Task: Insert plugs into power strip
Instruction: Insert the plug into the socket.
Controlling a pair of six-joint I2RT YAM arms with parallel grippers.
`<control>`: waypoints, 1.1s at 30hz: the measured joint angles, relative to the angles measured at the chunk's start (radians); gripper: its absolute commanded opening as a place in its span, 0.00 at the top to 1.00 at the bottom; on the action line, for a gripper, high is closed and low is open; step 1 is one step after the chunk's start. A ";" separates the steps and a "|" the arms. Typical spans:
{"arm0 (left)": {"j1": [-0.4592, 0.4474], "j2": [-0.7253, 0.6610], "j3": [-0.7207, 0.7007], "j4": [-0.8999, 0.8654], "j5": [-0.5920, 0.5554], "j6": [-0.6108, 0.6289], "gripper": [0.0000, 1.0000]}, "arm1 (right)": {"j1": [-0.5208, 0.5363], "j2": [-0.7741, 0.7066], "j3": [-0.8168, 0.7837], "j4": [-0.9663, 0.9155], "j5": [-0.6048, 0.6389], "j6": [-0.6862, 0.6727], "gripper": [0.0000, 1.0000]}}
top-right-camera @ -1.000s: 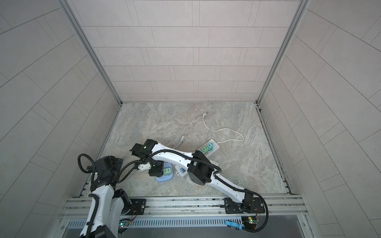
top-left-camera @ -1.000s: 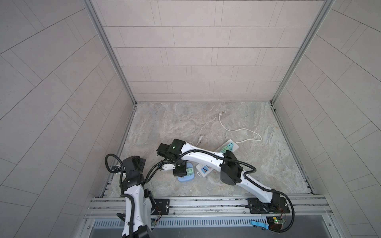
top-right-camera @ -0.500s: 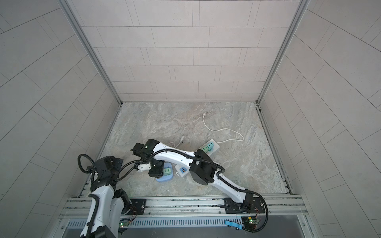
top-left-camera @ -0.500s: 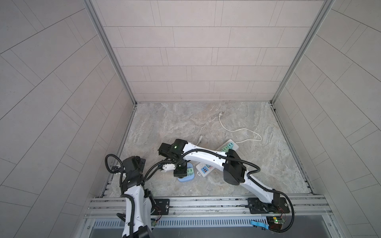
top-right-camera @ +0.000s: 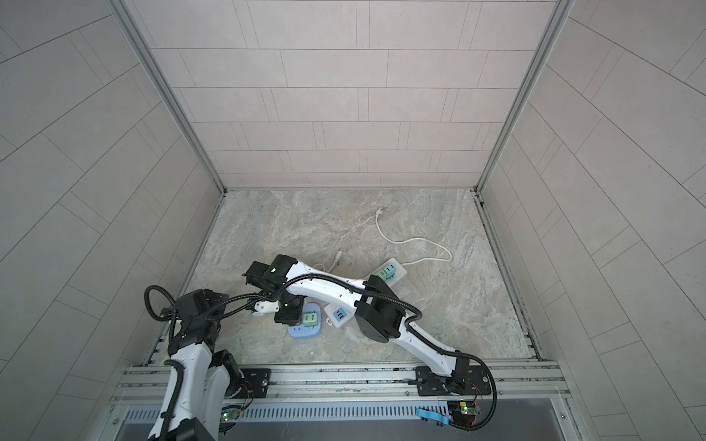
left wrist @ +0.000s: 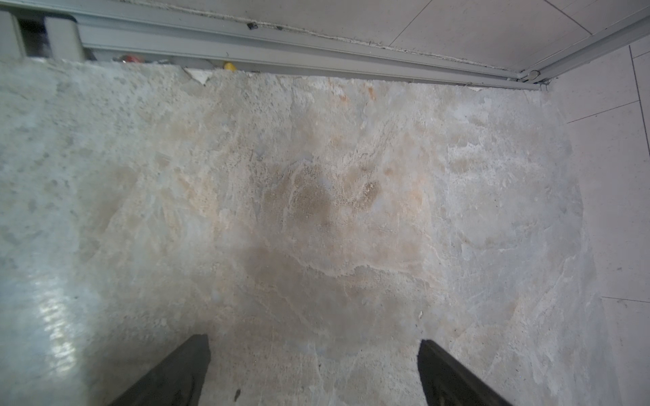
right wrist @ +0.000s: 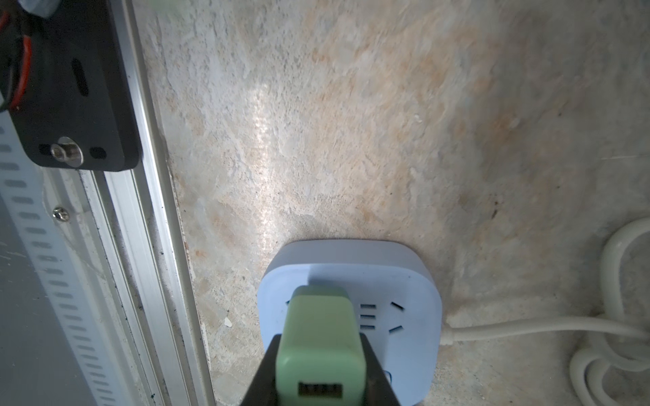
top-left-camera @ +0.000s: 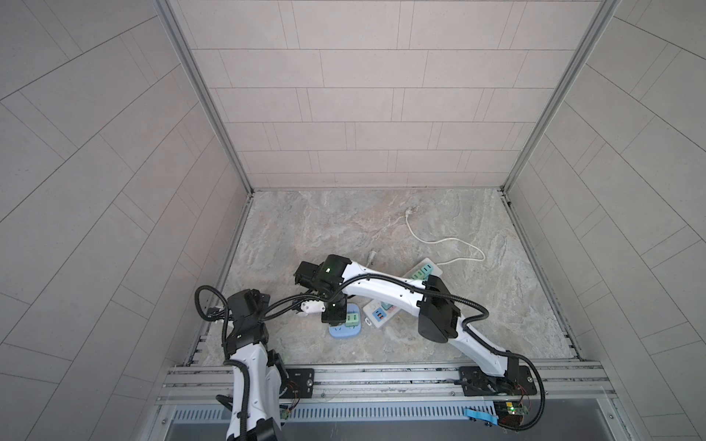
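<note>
- A mint-green plug (right wrist: 318,346) sits pinched in the right gripper (right wrist: 320,337), with a black finger (right wrist: 265,383) pressed against each flank. A port shows on its free end.
- Its other end meets the socket face of a pale blue socket block (right wrist: 415,281). The prongs are hidden, so I cannot tell how deep it sits.
- In both top views that block lies close to the near edge of the bench (top-left-camera: 324,229), left of the middle. A green plug (top-left-camera: 353,319) stands on it just beside the black gripper body; whether this is the held one I cannot tell.
- A white cord (right wrist: 527,325) leaves the block's side and coils nearby.
- Just right of the block, partly under the right arm (top-left-camera: 382,293), lies a white power strip (top-left-camera: 387,317). Its far end carries teal plugs (top-left-camera: 420,273).
- The left gripper (left wrist: 313,340) hangs with jaws wide, nothing between them, over bare bench by the left edge.
- The bench is marbled grey-beige stone, glossy in patches.
- Pale tiled walls (top-left-camera: 363,95) close three sides, and an aluminium rail (top-left-camera: 382,376) runs along the near edge.
</note>
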 measured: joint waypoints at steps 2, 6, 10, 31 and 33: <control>0.000 0.000 0.000 0.000 0.000 0.000 0.00 | -0.003 -0.036 -0.068 0.046 -0.006 0.008 1.00; 0.000 -0.001 0.000 0.000 0.000 0.000 0.00 | -0.004 -0.183 -0.329 0.248 -0.007 0.062 1.00; 0.000 -0.003 0.000 0.000 0.000 0.000 0.00 | -0.002 -0.370 -0.658 0.545 0.016 0.151 1.00; 0.000 -0.010 -0.006 0.000 0.001 0.000 0.00 | 0.061 -0.330 -0.720 0.871 0.224 0.363 1.00; 0.000 -0.013 -0.006 0.000 0.001 -0.001 0.00 | 0.065 -0.316 -0.693 0.837 0.237 0.379 1.00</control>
